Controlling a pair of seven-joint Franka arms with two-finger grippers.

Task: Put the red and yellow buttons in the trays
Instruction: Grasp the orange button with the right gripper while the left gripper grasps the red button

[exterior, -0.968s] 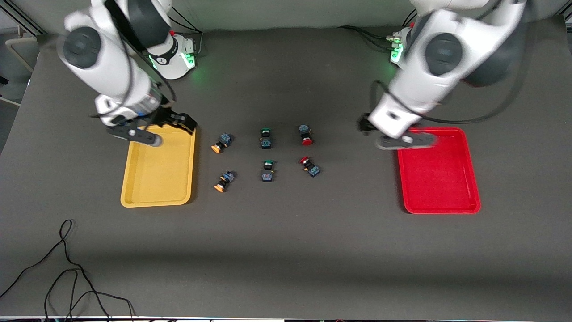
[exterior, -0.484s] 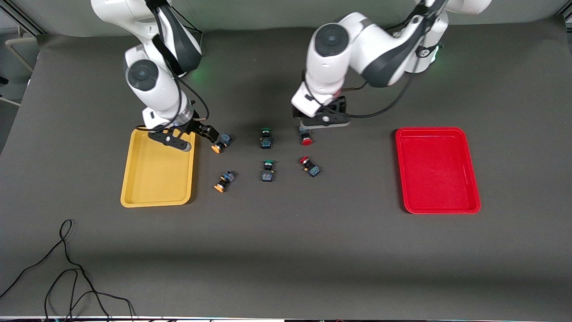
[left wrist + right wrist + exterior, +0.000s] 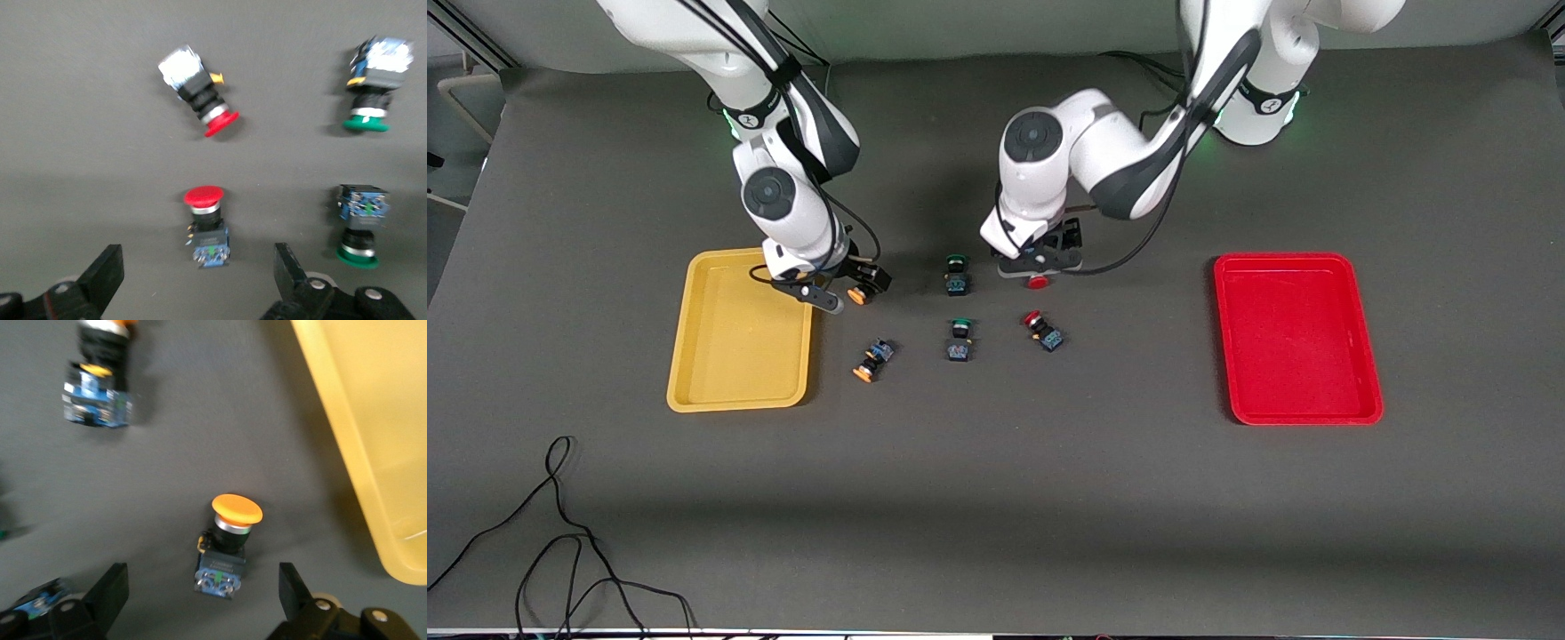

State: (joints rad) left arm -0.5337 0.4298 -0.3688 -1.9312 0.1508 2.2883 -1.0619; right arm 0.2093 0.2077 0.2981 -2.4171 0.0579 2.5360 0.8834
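The right gripper (image 3: 845, 292) is low over a yellow-capped button (image 3: 860, 296), just beside the yellow tray (image 3: 694, 356). Its jaws stand wide open, still above the button, and grip nothing. In the right wrist view the two fingers (image 3: 110, 593) are still above this button (image 3: 227, 543) without touching it, and the tray rim (image 3: 347, 447) shows close by.

The left gripper (image 3: 1039, 264) is well above a red-capped button (image 3: 1037, 283) near the middle of the bench (image 3: 996, 498). Its jaws are likewise wide open and hold nothing. In the left wrist view the fingers (image 3: 107, 273) are still above this button (image 3: 207, 223) with clear space on both sides.

The second yellow-capped button (image 3: 871, 360) lies on the bench nearer to the front camera, close to the yellow tray's corner. The second red-capped button (image 3: 1042, 331) lies nearer to the front camera than the first red one, tilted. Two green-capped buttons lie between the yellow and red pairs: one (image 3: 957, 274) in the farther row, one (image 3: 959, 340) in the nearer row.

The yellow tray sits toward the right arm's end of the bench. The red tray (image 3: 1365, 356) sits toward the left arm's end, well apart from the buttons. All six buttons rest on the bench surface, outside both trays. A black cable (image 3: 560, 533) lies near the bench corner nearest the front camera at the right arm's end.
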